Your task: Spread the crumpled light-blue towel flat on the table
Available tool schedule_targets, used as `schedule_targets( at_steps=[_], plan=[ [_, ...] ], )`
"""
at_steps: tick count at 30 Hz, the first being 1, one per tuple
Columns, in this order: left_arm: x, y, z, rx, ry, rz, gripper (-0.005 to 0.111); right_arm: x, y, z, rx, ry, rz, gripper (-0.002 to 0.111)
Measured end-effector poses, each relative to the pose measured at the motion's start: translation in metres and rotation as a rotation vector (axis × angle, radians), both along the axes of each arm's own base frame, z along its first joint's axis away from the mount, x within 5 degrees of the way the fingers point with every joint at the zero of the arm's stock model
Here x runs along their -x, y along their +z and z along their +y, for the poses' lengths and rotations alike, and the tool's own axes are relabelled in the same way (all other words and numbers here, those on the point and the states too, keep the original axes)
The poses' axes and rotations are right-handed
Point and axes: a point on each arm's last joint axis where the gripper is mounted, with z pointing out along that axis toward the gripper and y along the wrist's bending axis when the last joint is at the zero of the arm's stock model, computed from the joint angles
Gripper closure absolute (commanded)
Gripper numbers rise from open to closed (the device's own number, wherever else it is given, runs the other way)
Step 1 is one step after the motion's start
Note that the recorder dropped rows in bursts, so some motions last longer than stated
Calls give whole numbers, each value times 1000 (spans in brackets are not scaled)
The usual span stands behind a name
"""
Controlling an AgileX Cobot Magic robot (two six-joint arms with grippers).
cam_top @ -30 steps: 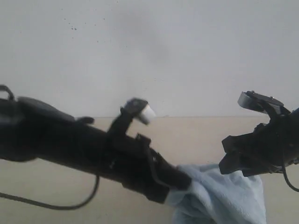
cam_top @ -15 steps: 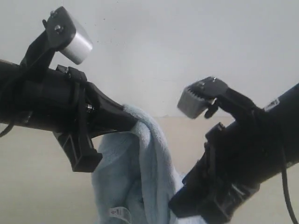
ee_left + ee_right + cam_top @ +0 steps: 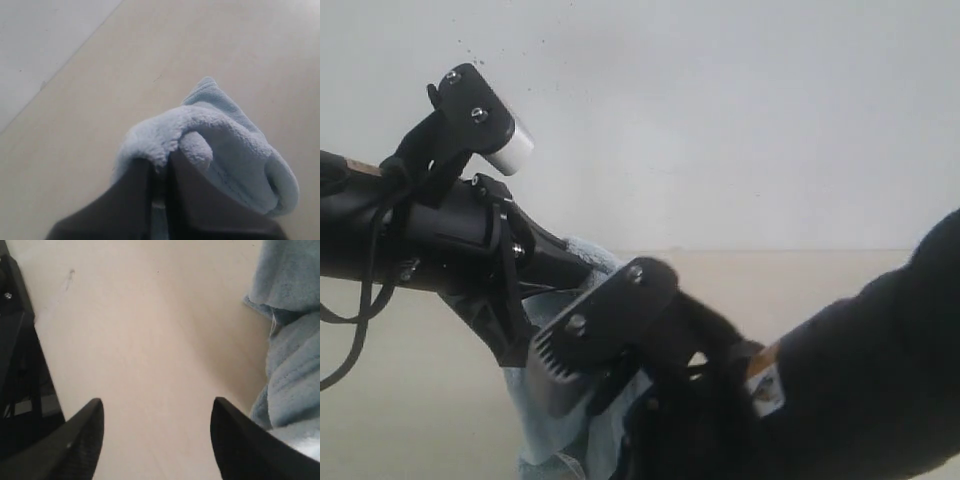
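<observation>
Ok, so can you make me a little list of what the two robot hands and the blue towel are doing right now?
towel: light blue, bunched up, hanging from the left gripper
left gripper: shut on a fold of the towel
right gripper: open, holding nothing, above the table, towel beside it
table: pale beige, bare below the right gripper
job done: no, the towel is not flat yet

A plain white matte wall fills the background, evenly lit, with tiny dark specks scattered high up.
</observation>
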Motion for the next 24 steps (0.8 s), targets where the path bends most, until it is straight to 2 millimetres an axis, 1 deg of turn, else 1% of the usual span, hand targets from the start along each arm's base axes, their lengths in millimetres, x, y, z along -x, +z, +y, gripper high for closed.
schedule_targets(
  at_steps=[3,6,11,14,17,21,23,24],
  plan=[
    [0,0,0,0,0,0,103,-11,-23,12,42,-40,-27,49],
    [0,0,0,0,0,0,103,-24,-42,17,96,-98,-66,49],
    [-1,-2,2,-64,-20,-45,103,-42,-65,17,229,-173,-167,49],
    [-4,-3,6,-107,-23,-73,103,-52,-72,8,342,-265,-231,49],
    [-9,-4,10,-114,1,-85,103,-60,-70,-1,400,-378,-300,49],
    [-13,-3,14,-97,43,-86,103,-64,-68,3,352,-389,-349,50],
    [-14,-3,14,-90,52,-78,103,-67,-68,6,312,-403,-364,54],
    [-14,-3,15,-87,57,-75,103,-68,-71,8,302,-428,-361,59]
  ],
)
